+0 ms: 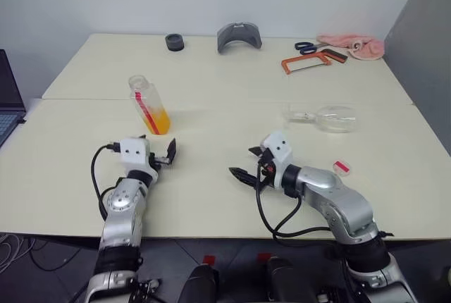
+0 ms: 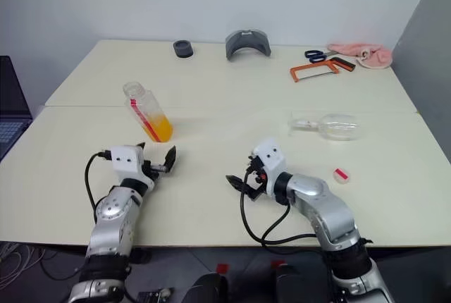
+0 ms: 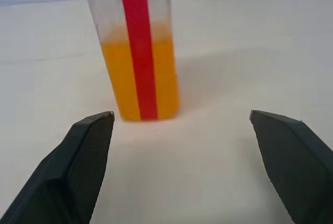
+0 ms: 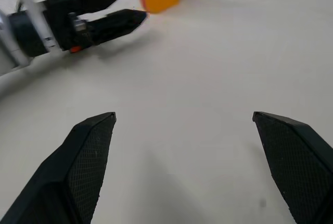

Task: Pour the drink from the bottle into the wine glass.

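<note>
Both claws, left (image 1: 161,153) and right (image 1: 248,164), gape wide, empty, touching nothing.

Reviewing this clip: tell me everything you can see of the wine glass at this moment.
The wine glass is clear, colourless and stemmed, with a rounded bowl, a thin stem and a flat round foot. It lies on its side on the pale table, bowl toward the robot's right, foot toward its left. It looks empty. Nothing touches it but the table; both grippers are well short of it, and the bottle stands far off to its left.
</note>
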{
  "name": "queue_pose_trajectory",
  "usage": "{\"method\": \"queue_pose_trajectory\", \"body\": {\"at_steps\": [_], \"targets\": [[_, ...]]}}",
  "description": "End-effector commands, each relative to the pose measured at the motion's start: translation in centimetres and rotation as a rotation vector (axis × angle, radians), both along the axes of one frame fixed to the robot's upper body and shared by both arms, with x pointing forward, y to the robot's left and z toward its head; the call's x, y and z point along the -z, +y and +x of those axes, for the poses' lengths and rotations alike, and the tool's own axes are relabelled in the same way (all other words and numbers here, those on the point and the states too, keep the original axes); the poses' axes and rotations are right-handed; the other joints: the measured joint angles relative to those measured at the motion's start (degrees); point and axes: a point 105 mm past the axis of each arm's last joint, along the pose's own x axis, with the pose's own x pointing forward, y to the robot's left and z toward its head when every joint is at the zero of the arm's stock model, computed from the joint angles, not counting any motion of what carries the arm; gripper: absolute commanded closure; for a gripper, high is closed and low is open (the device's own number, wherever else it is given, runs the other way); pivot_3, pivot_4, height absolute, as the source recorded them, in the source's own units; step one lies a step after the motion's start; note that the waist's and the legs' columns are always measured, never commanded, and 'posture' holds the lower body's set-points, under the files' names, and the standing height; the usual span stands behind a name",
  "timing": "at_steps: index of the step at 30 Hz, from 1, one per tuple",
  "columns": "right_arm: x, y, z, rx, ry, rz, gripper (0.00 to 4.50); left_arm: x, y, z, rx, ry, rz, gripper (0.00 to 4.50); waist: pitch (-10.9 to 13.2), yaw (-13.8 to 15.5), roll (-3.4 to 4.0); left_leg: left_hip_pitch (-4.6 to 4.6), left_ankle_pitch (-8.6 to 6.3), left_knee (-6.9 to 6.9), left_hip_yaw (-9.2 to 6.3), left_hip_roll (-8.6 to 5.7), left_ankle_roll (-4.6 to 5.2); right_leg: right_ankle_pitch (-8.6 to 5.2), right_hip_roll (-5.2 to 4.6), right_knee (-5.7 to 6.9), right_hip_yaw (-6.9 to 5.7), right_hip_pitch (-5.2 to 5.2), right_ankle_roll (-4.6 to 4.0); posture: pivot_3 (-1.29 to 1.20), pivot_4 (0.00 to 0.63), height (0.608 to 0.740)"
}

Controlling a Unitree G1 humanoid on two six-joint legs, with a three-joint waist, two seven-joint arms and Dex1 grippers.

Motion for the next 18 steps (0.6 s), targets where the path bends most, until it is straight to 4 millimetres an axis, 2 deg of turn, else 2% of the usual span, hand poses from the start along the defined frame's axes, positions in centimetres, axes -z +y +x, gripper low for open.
{"method": "queue_pose_trajectory", "body": {"at_steps": [1,5,8,12,18], "targets": [[-0.6,-2.2,0.3,0.163,0.068,0.131,0.0,-1.1,-3.1,-1.5,0.217,-0.008,-0.015,0.01,0.0,0.14,0.0,0.0,0.0,-0.01,0.0,-0.01,0.0,0.0,0.01,0.0,0.0,0.02,0.0,0.0,0.15,0.74],[-0.9,-3.3,1.0,0.324,0.177,0.393,0.0,-1.5,-6.1,-2.9,0.466,0.029,-0.02,0.01,0.01,0.18,0.02,0.03,0.0,-0.02,0.03,0.02,0.0,-0.01,0.09,0.01,0.0,0.03,0.0,0.0,0.15,0.74],[-1.2,-4.0,2.7,0.484,0.222,0.561,0.0,-2.2,-7.5,-3.3,0.626,0.049,0.002,0.01,0.02,0.12,0.04,0.08,0.0,-0.04,0.08,0.01,0.0,-0.01,0.11,0.01,0.02,0.06,0.0,0.0,0.15,0.74],[-1.7,-4.4,4.8,0.604,0.28,0.72,0.0,-2.9,-8.5,-3.5,0.762,0.06,0.047,0.01,-0.04,-0.2,0.08,0.22,0.0,-0.11,0.26,-0.08,0.0,-0.01,0.25,0.01,0.05,0.11,-0.01,0.0,0.15,0.74],[-1.2,-5.1,7.1,0.726,0.388,0.88,0.0,-3.7,-9.6,-3.7,0.909,0.067,0.083,0.01,-0.02,-0.33,0.11,0.23,0.0,-0.13,0.56,-0.01,0.01,-0.03,0.21,0.02,0.15,0.07,-0.05,0.0,0.15,0.74]]}}
